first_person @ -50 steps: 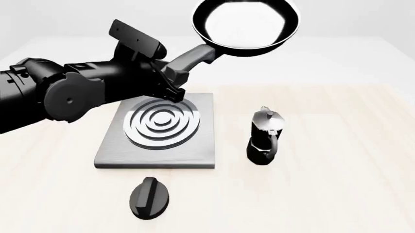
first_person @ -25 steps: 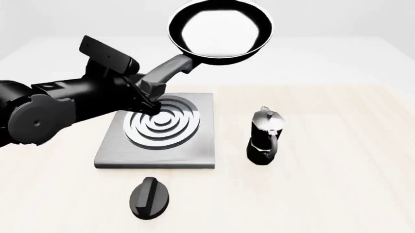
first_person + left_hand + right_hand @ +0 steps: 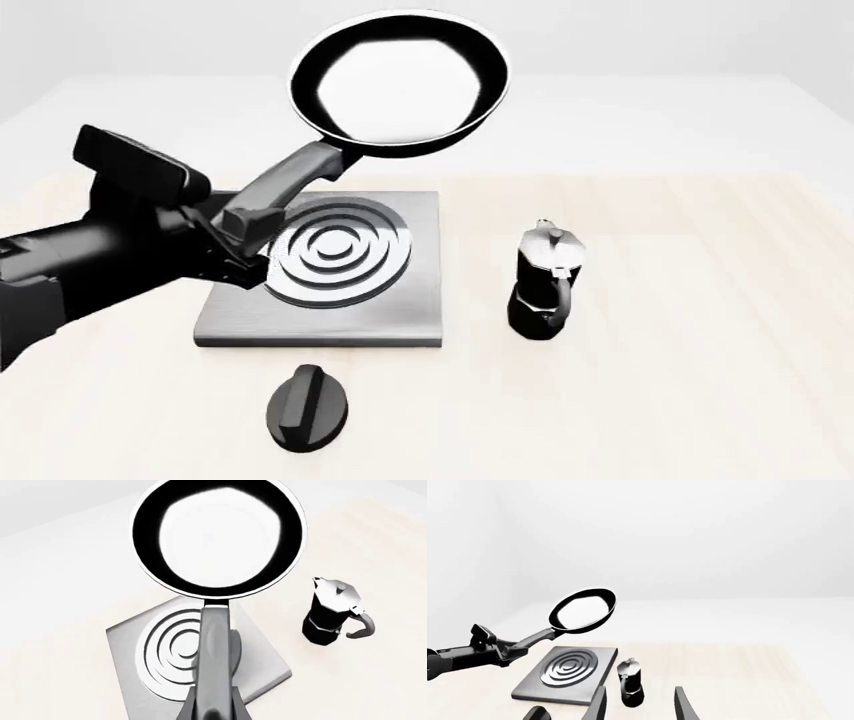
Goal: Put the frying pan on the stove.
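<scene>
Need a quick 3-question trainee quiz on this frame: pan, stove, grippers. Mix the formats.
1. True or false: the frying pan rests on the stove.
2. Which gripper holds the pan's handle? A) left B) right
3. Fill in: the object standing right of the stove in the front view is the ____.

Key:
1. False: it is held in the air.
2. A: the left gripper is clamped on it; the right gripper has open fingers.
3. moka pot.

The left arm reaches in low from the table's left edge, its wrist angled up and away. The left gripper point(image 3: 247, 232) is clamped on the frying pan point(image 3: 399, 84) handle. The right gripper point(image 3: 639, 704) has its fingers spread apart, holding nothing.
</scene>
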Robot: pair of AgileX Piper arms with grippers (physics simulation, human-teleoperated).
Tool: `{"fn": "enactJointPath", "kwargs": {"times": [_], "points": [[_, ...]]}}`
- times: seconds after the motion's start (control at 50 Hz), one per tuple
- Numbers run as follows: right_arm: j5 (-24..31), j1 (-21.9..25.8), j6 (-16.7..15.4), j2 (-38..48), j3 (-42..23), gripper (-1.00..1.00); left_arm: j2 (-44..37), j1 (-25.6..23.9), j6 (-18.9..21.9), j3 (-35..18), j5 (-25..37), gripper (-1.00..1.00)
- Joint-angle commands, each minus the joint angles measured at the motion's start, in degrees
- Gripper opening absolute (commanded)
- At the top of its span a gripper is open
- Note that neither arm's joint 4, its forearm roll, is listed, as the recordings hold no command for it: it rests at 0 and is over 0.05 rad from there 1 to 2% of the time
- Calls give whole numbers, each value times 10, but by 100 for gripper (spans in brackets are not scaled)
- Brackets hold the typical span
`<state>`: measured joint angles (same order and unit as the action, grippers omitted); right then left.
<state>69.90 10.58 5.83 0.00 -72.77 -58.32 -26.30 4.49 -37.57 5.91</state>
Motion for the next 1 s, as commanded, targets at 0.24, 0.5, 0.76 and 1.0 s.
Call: {"fn": "enactJointPath", "kwargs": {"times": [0.24,0.5,0.76,1.0], "points": [[0,0,-3,0,1,100,99,31,0,81,5,-100],[0,1,-5,0,1,100,140,44,-1,113,25,-100],[0,2,-5,0,-1,100,165,53,-3,144,29,-100],[0,2,-5,0,-1,100,181,58,-10,174,22,-100]]}}
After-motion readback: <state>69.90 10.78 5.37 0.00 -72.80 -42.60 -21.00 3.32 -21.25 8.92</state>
